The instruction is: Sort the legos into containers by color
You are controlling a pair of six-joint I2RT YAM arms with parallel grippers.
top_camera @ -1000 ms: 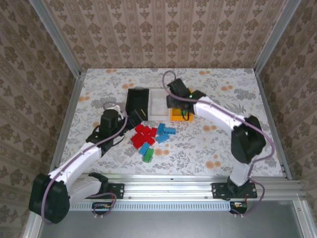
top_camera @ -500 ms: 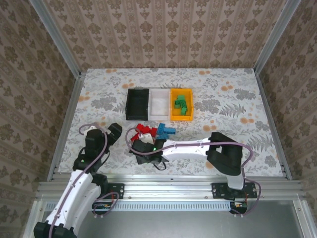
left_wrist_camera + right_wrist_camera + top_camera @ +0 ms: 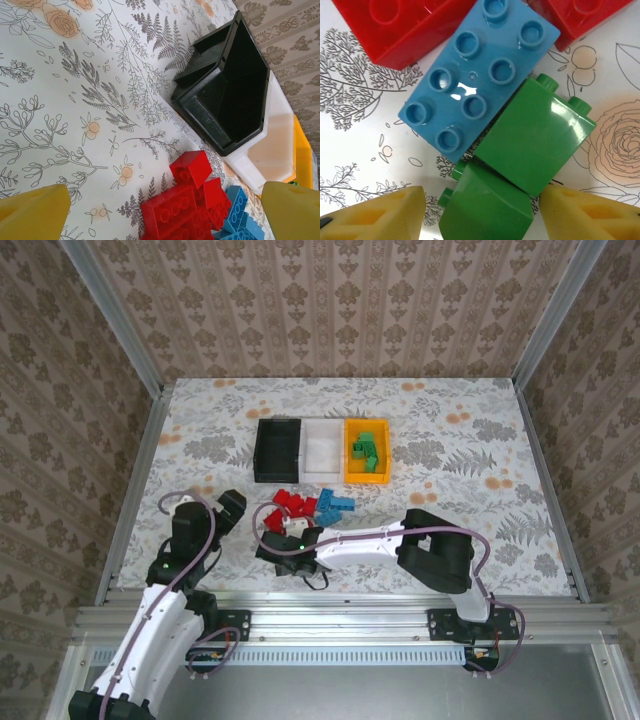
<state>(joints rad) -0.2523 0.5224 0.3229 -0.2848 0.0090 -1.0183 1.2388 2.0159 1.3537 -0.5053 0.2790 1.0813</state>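
Table [image 3: 470, 465]: floral cloth. Sort looks part done: some greens binned, reds and blues not yet started

Right arm [image 3: 370, 538]: stretched low along the near edge toward the robot's left, wrist dropped at the near side of the pile, its camera looking straight down

Left arm [image 3: 160, 615]: folded on its own side, wrist tilted toward the bins. Idle, as I read it

Bins: three in a row, side by side at mid-table. Black bin [image 3: 260, 452] and white bin [image 3: 322, 455] hold nothing I can make out. Orange-yellow bin [image 3: 366, 478] holds several green legos [image 3: 364, 448]

Pile [image 3: 300, 508]: just on the near side of the bins, red bricks [image 3: 288, 502] to its left, blue bricks [image 3: 337, 504] to its right

Left gripper [image 3: 162, 212]: jaws spread wide, nothing held (red and blue bricks lie beyond it on the cloth)

Right gripper [image 3: 482, 207]: part open, straddling the lower green brick [image 3: 487, 212], which lies on the cloth touching an upper green brick [image 3: 535, 135]. A blue brick [image 3: 480, 75] sits tight against both

Fingers [image 3: 375, 217]: cloth shows between one pad and the brick. Can't tell if the other pad touches. No grip yet

Step in hand, my judgement: taking a green brick from the pile. Next move calls for closing on one green without dragging its neighbours, lifting clear, then carrying it to the orange-yellow bin at the right end of the row
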